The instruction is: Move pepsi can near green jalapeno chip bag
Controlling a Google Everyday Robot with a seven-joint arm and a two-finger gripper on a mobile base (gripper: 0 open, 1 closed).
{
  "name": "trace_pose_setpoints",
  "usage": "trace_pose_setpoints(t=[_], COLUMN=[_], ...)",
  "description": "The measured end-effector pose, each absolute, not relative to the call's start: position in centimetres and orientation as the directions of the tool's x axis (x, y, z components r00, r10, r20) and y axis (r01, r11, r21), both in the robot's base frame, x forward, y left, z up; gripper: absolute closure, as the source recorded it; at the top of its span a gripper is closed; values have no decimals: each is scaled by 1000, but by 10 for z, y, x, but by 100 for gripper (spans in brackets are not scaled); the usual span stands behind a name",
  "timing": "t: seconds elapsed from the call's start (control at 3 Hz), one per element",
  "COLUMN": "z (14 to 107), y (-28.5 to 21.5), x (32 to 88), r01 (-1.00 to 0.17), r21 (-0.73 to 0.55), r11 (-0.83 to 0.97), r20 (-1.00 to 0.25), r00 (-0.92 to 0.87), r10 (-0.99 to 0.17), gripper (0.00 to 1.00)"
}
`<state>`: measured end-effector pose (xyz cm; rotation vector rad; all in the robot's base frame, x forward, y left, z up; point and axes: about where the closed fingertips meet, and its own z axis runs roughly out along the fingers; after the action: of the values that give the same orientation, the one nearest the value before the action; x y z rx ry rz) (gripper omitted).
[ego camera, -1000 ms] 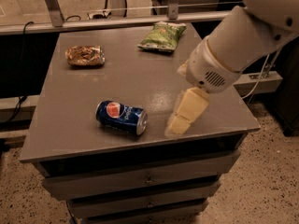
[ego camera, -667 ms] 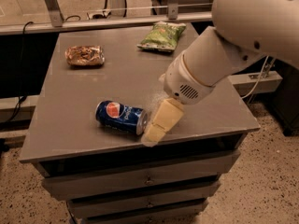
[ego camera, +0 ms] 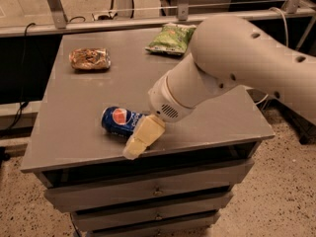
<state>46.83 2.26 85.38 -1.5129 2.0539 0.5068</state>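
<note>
The pepsi can lies on its side near the front edge of the grey cabinet top, dark blue with its round logo facing up. My gripper, cream-coloured, hangs from the big white arm and sits right at the can's right end, covering it. The green jalapeno chip bag lies at the far edge of the top, well behind the can and partly behind the arm.
A brown-tan shiny snack bag lies at the far left of the top. The cabinet has drawers below its front edge. A metal rail runs behind it. Speckled floor lies on both sides.
The arm has swung left and forward. The gripper has gone from the right of the can to directly against its right end. The can and both bags have not moved.
</note>
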Motion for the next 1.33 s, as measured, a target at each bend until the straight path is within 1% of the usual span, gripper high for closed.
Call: trace_pose_setpoints(t=[0.33,0.67,1.0,1.33], z=[842,838,842,863], y=[35,36,26,-3], x=[471,475,484,507], r01=[-951,-945,-938,-924], r21=[0,2,-23,-111], r11=[311,328,346,367], r20=[-634,-648,-658,-662], r00=[-240,-250,-246,-207], r10=[-735,-720,-712,-720], gripper=[18,41,65,88])
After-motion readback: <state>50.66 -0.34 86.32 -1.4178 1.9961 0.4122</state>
